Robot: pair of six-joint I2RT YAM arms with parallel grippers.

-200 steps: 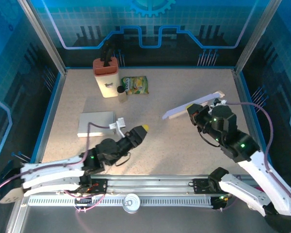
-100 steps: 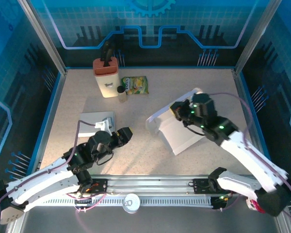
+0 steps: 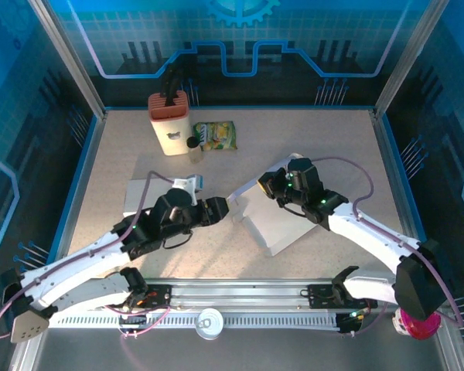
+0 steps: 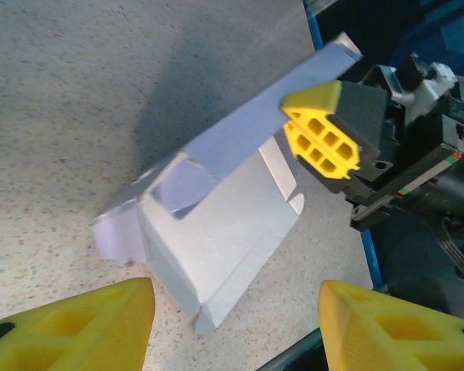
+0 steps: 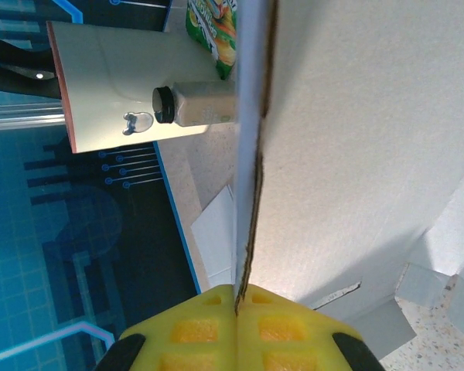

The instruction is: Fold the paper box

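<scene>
The paper box (image 3: pixel 277 224) is a white, partly flattened carton lying at the middle of the table, one long flap raised toward the left. My right gripper (image 3: pixel 267 185) is shut on that raised flap. In the right wrist view its yellow fingertips (image 5: pixel 238 303) pinch the cardboard edge, and the box panel (image 5: pixel 356 154) spreads to the right. My left gripper (image 3: pixel 223 209) hovers just left of the box, open and holding nothing. In the left wrist view the paper box (image 4: pixel 216 232) lies ahead of my left gripper (image 4: pixel 236 328), whose wide-apart yellow fingers (image 4: pixel 85 325) do not touch it.
A white holder with an orange top (image 3: pixel 170 124), a small dark-capped bottle (image 3: pixel 193 144) and a green snack bag (image 3: pixel 216 135) stand at the back left. A flat white sheet (image 3: pixel 143 193) lies partly under my left arm. Blue walls enclose the table.
My right gripper has carried the box from the right side down and left to the table's middle. My left gripper has turned but stayed near the box's left edge.
</scene>
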